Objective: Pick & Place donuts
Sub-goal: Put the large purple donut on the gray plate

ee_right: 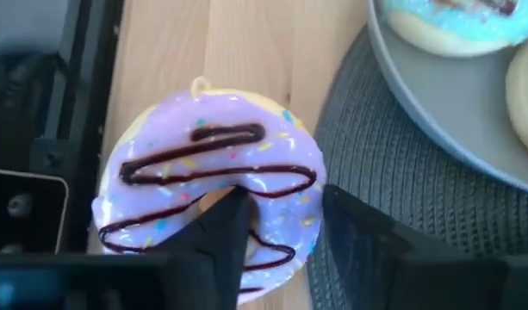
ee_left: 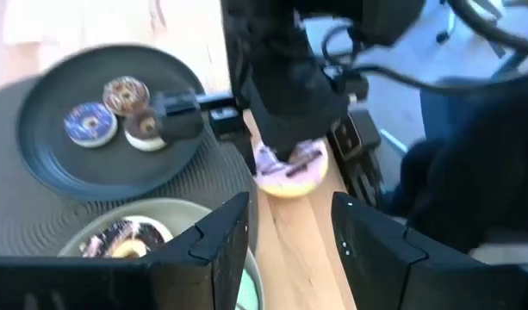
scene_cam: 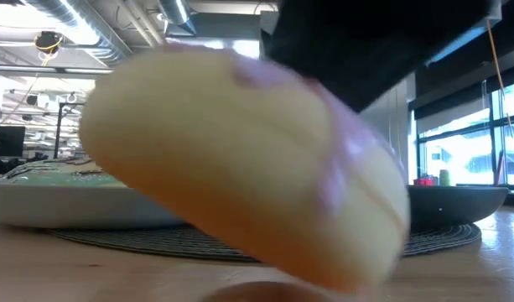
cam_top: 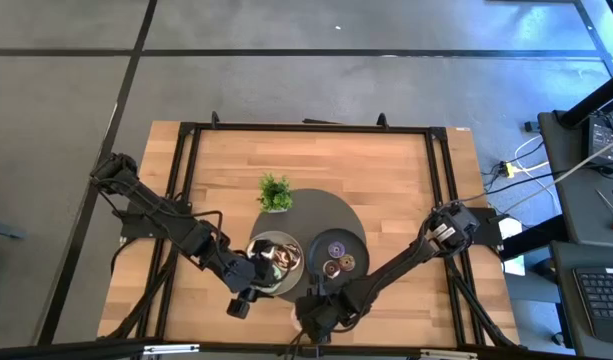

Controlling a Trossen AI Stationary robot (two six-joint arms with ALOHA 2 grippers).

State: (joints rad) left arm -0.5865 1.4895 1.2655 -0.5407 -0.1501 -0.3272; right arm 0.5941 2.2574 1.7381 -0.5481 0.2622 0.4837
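Note:
A lilac-iced donut [ee_right: 212, 164] with chocolate drizzle is in my right gripper [ee_right: 281, 202] at the table's near edge [cam_top: 321, 310]. It fills the low view [scene_cam: 240, 159], tilted. My left gripper [ee_left: 289, 224] is open and hovers over the near rim of the grey plate [cam_top: 258, 245], which holds several donuts [ee_left: 121, 237]. On the dark plate [ee_left: 40, 159] lie a purple donut [ee_left: 90, 123], a brown sprinkled one [ee_left: 126, 93] and a chocolate-topped one [ee_left: 145, 129]. My right gripper holds the lilac donut by one side of its ring [ee_right: 289, 224]. One finger [ee_right: 225, 228] is in the hole and the other [ee_right: 367, 237] stands outside the rim. The fingers come from above. The donut sits tilted; whether its low edge [scene_cam: 324, 281] touches the table I cannot tell.
Both plates stand on a round dark mat [cam_top: 321, 205]. A small green plant [cam_top: 275, 192] stands at the mat's far left edge. A black frame [cam_top: 306, 128] runs around the table. Bare wood lies to the left and right of the mat.

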